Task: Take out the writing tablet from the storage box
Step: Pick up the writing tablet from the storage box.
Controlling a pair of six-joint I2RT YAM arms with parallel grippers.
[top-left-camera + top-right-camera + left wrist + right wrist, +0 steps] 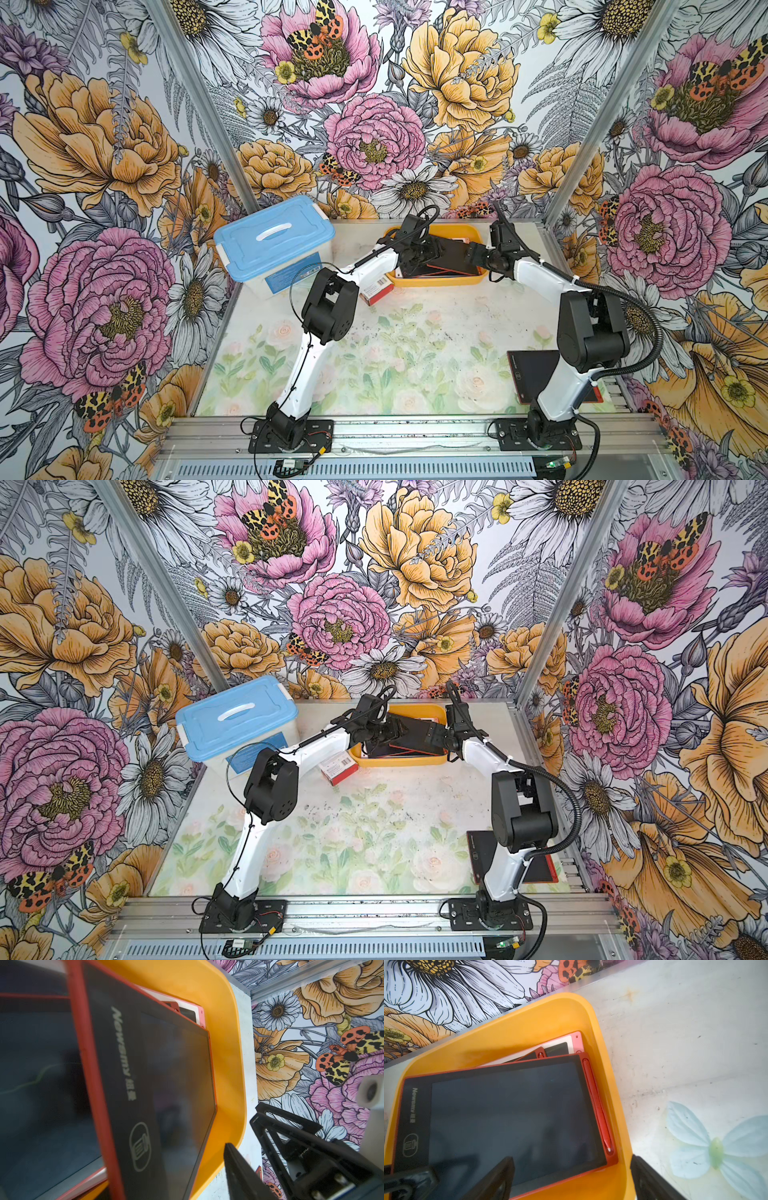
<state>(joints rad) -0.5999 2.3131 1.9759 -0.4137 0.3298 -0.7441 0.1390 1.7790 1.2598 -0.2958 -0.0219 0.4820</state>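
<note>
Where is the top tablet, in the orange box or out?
In. The writing tablet lies on other tablets inside the storage box, whose orange walls surround it.

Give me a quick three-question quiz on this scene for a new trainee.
1. True or false: the storage box holds just one tablet.
2. The red stylus sits: A) in the top tablet's side slot, B) inside the blue-lidded box, C) in a gripper.
3. Fill in: a second tablet lies on the table beside the ___ arm's base.
Key: 1 false, several are stacked; 2 A; 3 right.
</note>
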